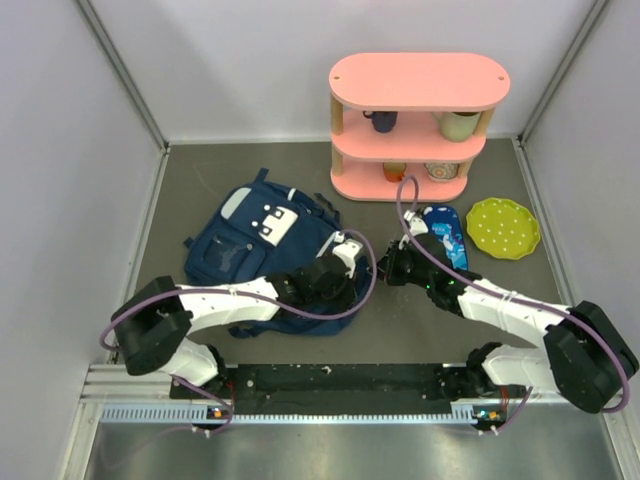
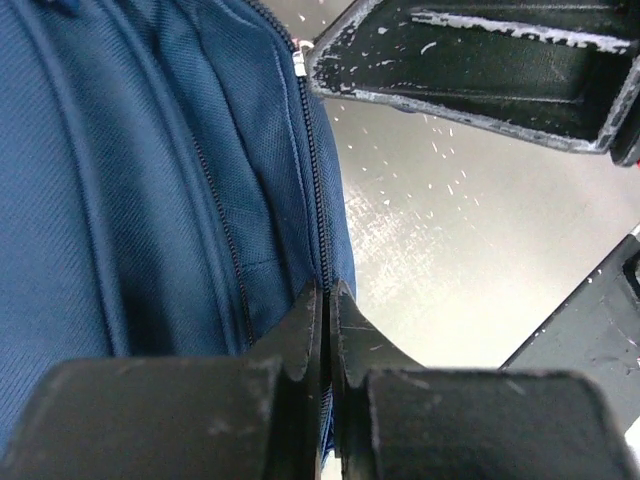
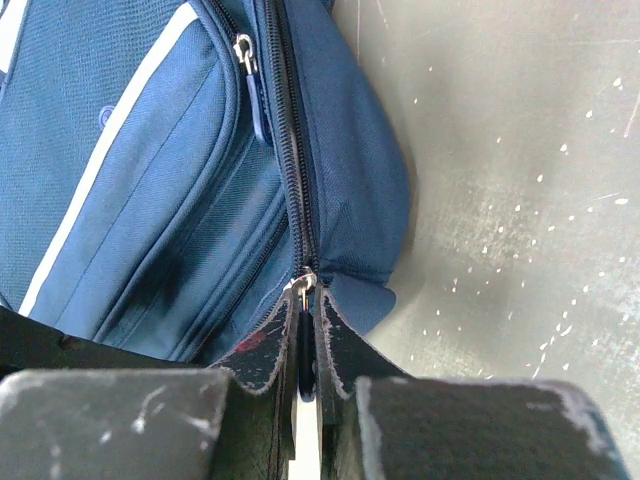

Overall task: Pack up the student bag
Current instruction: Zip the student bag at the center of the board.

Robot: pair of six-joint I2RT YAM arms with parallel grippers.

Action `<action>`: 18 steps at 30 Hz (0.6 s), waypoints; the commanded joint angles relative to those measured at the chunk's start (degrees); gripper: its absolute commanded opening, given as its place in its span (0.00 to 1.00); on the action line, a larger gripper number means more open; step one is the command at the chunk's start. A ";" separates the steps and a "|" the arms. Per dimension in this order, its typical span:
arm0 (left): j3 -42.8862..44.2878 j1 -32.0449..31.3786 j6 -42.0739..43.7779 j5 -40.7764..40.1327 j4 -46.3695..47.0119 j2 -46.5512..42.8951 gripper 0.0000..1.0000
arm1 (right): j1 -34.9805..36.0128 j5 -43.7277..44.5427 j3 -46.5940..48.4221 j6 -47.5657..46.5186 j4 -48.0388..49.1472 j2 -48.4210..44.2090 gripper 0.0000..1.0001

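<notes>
The student bag, navy with white patches, lies flat on the left half of the table. My left gripper is at the bag's right edge. In the left wrist view it is shut on the blue fabric along the zip line. My right gripper comes in from the right at the same edge. In the right wrist view it is shut on the dark zip pull hanging from the silver slider. The zip above the slider is closed. A second slider sits higher up on the front pocket.
A pink three-tier shelf with cups stands at the back right. A small blue pencil case and a green dotted plate lie in front of it. Grey walls enclose the table on three sides.
</notes>
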 commanded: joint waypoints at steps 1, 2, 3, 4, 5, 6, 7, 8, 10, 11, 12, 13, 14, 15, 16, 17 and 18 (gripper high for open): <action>-8.43 -1.05 -6.32 0.88 1.74 -6.60 0.00 | -0.43 1.86 2.77 -1.61 0.76 1.89 0.00; -10.48 -1.49 -7.81 0.44 1.65 -10.19 0.00 | -0.69 1.86 3.04 -1.70 1.02 2.41 0.00; -12.67 -1.84 -11.57 -0.08 -0.09 -12.22 0.00 | -0.87 1.68 3.21 -1.79 1.54 2.68 0.00; -16.87 -2.28 -13.52 -0.61 -0.80 -14.33 0.00 | -0.87 1.59 3.83 -1.88 1.72 3.55 0.00; -18.91 -3.33 -15.63 -2.01 -1.59 -18.88 0.00 | -1.05 1.50 4.27 -1.97 1.90 3.99 0.00; -20.76 -3.94 -19.56 -2.89 -4.12 -21.18 0.00 | -1.31 1.07 4.71 -2.14 2.08 4.52 0.00; -23.91 -4.65 -21.69 -4.03 -5.72 -23.56 0.00 | -1.31 0.80 5.75 -2.40 2.16 5.74 0.00; -25.07 -6.13 -24.06 -6.05 -7.47 -27.93 0.00 | -1.31 0.63 6.29 -2.49 2.25 6.28 0.00; -28.06 -7.55 -31.09 -7.56 -12.29 -32.26 0.00 | -1.40 0.10 7.43 -3.02 2.95 7.25 0.00; -28.68 -9.03 -33.29 -9.39 -14.59 -36.11 0.00 | -1.49 0.10 7.78 -2.76 3.22 8.38 0.00; -29.30 -9.66 -37.93 -10.19 -17.04 -37.98 0.00 | -1.40 -0.08 8.13 -2.84 3.39 8.83 0.00; -29.48 -10.36 -39.89 -10.98 -22.12 -39.74 0.00 | -1.49 -0.08 8.92 -3.02 3.40 9.18 0.00; -29.48 -11.50 -41.65 -11.95 -24.43 -42.97 0.00 | -1.58 -0.51 9.19 -3.11 3.48 9.97 0.00; -29.13 -11.94 -45.06 -13.78 -27.06 -44.40 0.00 | -1.49 -0.78 9.37 -3.28 3.66 10.15 0.00; -28.69 -12.12 -46.83 -14.84 -30.39 -45.89 0.00 | -1.58 -1.22 9.37 -3.37 4.09 10.41 0.00; -28.17 -12.39 -48.24 -15.73 -35.74 -48.52 0.00 | -1.58 -2.53 9.28 -3.29 4.88 10.50 0.00; -27.21 -12.48 -48.95 -17.21 -37.27 -49.76 0.00 | -1.40 -3.32 9.02 -3.20 5.32 10.59 0.00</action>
